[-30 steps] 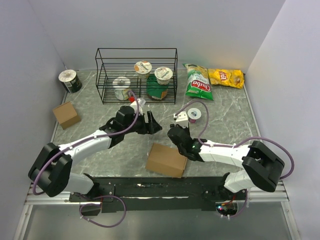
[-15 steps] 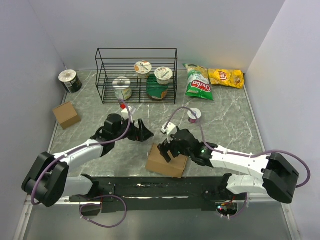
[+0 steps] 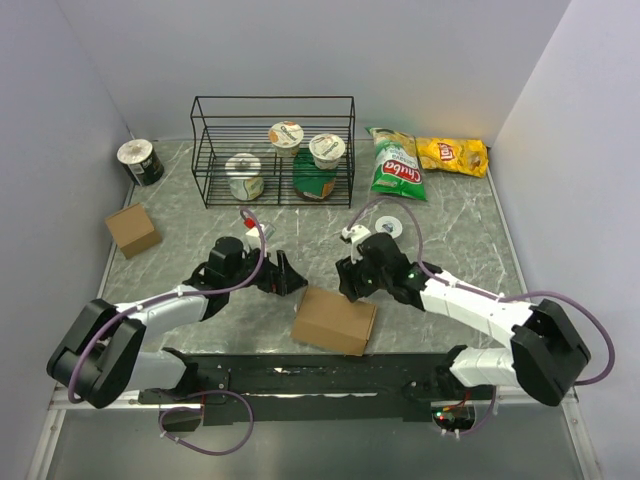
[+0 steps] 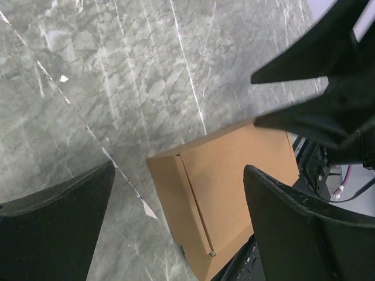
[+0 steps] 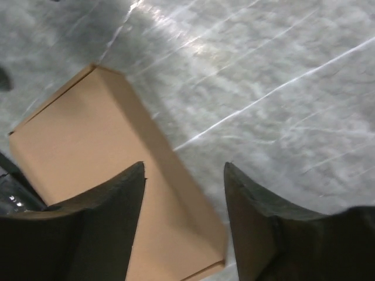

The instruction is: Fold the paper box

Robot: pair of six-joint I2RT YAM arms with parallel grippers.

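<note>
The paper box [image 3: 335, 320] is a closed, oblong brown carton lying flat near the table's front edge. It also shows in the left wrist view [image 4: 234, 175] and the right wrist view [image 5: 99, 146]. My left gripper [image 3: 287, 276] is open and empty, just off the box's far left corner [image 4: 179, 167]. My right gripper [image 3: 349, 283] is open and empty above the box's far edge, its jaws spread over the box's far right side [image 5: 184, 165]. The right gripper's fingers [image 4: 316, 123] show in the left wrist view.
A black wire rack [image 3: 272, 150] with cups stands at the back. A small cube-like brown box [image 3: 132, 229] and a can [image 3: 140, 161] are at the left. A green chip bag [image 3: 397, 165], a yellow one [image 3: 452, 155] and a small white cup [image 3: 388, 226] are at the right.
My left gripper has come nearer, down toward the box's far left corner. My right gripper swung down over the box, then drew back to its far edge. The box has stayed put.
</note>
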